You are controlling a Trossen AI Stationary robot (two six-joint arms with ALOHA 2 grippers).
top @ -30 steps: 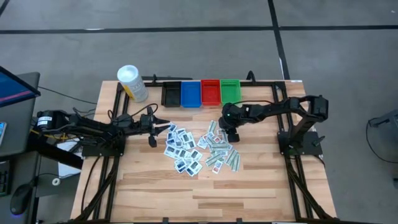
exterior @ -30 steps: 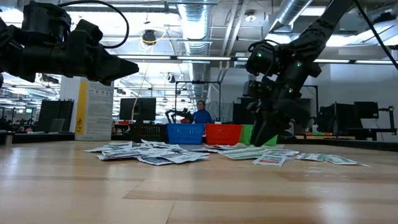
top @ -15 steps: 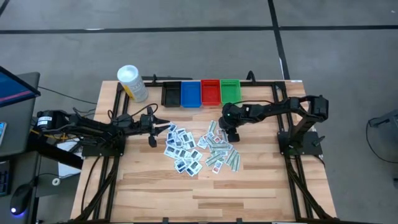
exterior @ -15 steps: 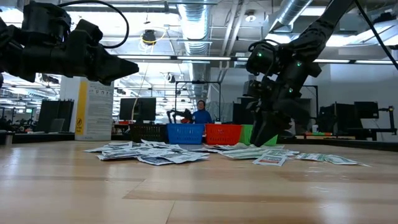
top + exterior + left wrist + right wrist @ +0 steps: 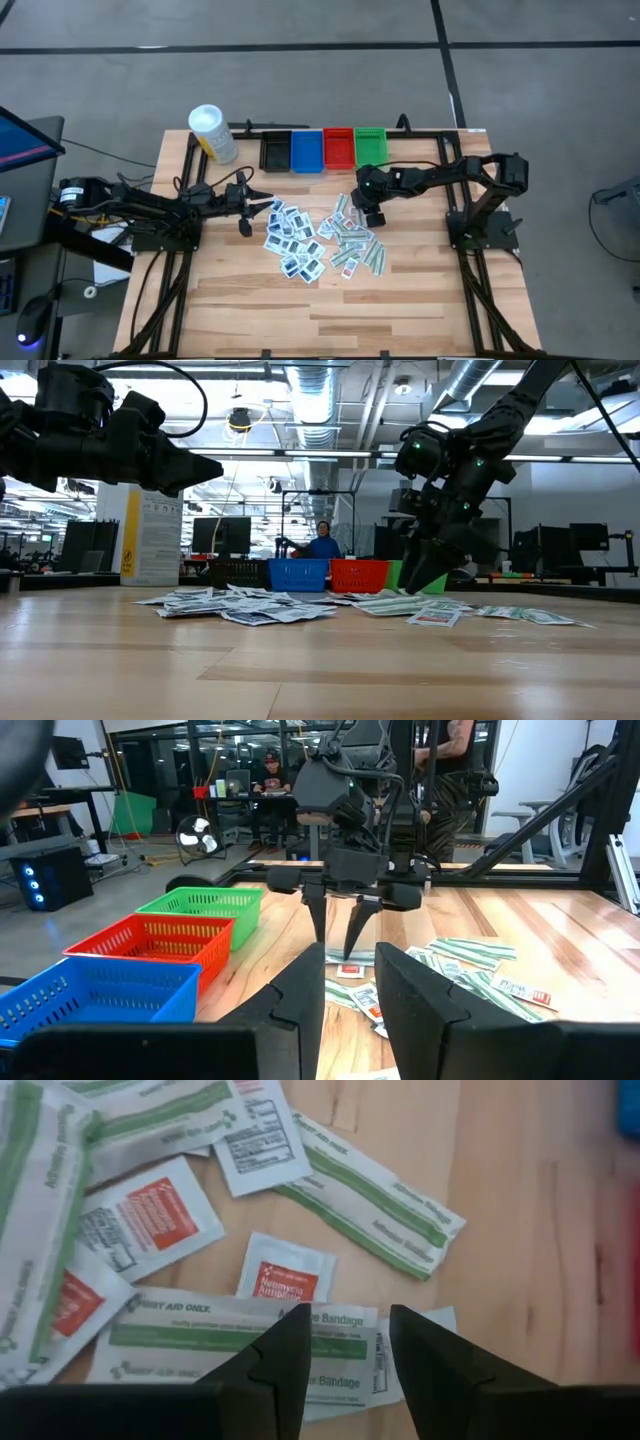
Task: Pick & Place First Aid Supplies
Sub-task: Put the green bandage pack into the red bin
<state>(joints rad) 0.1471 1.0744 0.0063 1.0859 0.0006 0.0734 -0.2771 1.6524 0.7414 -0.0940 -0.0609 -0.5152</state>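
We are looking down on a pale wooden slatted table where the first aid supplies are lying scattered in a loose heap near the middle: small flat rectangular packets, some white with blue or dark print, others long pale strips with green bands and red-marked labels. Behind them, four small ribbed plastic bins are standing in a row at the far edge: the black bin, the blue bin, the red bin and the green bin. A mostly white cylindrical container with a white cap is sitting at the far left corner. The right gripper is pointing down over the far right edge of the heap; in its wrist view its two dark fingers are standing apart, holding nothing, just above a long paper bandage strip with a green band. The left gripper is hanging above the table at the left edge of the heap, well clear of the surface, its blunt dark fingers parted and gripping nothing.
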